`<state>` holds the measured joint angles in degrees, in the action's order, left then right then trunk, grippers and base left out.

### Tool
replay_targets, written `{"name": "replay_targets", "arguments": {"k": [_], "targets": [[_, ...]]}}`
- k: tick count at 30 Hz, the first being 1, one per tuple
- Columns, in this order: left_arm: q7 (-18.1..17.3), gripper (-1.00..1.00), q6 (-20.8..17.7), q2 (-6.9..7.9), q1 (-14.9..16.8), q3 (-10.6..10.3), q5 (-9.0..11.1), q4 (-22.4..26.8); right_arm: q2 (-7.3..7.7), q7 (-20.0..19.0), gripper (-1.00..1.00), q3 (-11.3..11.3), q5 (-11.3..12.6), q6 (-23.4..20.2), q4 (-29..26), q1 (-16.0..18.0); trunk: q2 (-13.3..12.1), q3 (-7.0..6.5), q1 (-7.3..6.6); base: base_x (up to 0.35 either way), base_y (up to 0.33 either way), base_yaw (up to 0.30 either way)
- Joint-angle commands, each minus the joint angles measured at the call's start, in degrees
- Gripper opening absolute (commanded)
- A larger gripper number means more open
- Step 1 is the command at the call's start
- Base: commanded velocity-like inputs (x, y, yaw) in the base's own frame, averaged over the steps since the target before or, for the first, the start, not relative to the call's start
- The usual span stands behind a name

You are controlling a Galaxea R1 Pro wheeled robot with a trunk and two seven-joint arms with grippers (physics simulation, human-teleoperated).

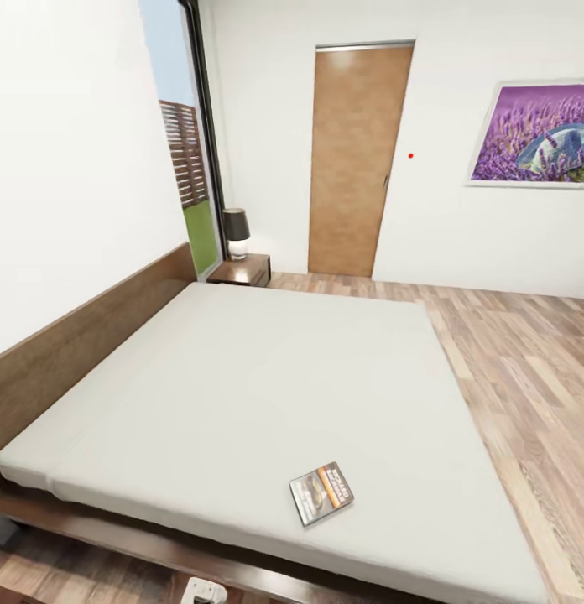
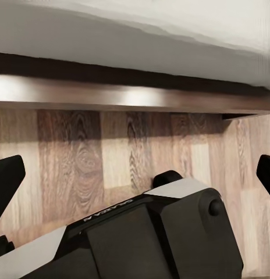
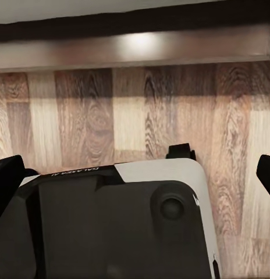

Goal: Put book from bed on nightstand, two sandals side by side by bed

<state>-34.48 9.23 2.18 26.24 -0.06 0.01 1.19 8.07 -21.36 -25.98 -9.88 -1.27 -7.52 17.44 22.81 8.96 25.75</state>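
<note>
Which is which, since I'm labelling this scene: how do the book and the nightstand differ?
The book is thin and flat with a printed cover; the nightstand is a boxy dark wooden cabinet. The book lies on the bed near its close edge; the nightstand stands on the floor at the far end. The nightstand carries a lamp; the book carries nothing.

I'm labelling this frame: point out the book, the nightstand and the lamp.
book (image 1: 321, 492), head view, middle of its cover, lying on the mattress.
nightstand (image 1: 242, 271), head view, its flat top, beyond the bed.
lamp (image 1: 236, 225), head view, its dark shade.
</note>
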Motion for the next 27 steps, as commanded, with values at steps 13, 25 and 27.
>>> {"name": "replay_targets", "arguments": {"k": [13,25,27], "targets": [[-0.15,1.0,0.31,0.02,0.04,-0.03,-0.01,-0.03,-0.02,-0.26,1.0,-0.49,-0.58,-0.12,-0.04,0.05,0.11,0.11,0.03,0.0,0.0,-0.232],[-0.15,1.0,0.31,0.02,0.03,-0.03,-0.01,-0.05,-0.01,-0.26,1.0,-0.48,-0.58,-0.13,-0.04,0.05,0.11,0.11,0.03,0.0,0.0,-0.139],[-0.15,1.0,0.3,0.02,0.02,-0.03,-0.01,-0.05,-0.03,-0.26,1.0,-0.47,-0.58,-0.14,-0.04,0.05,0.11,0.11,0.03,0.0,0.0,-0.013]]}}
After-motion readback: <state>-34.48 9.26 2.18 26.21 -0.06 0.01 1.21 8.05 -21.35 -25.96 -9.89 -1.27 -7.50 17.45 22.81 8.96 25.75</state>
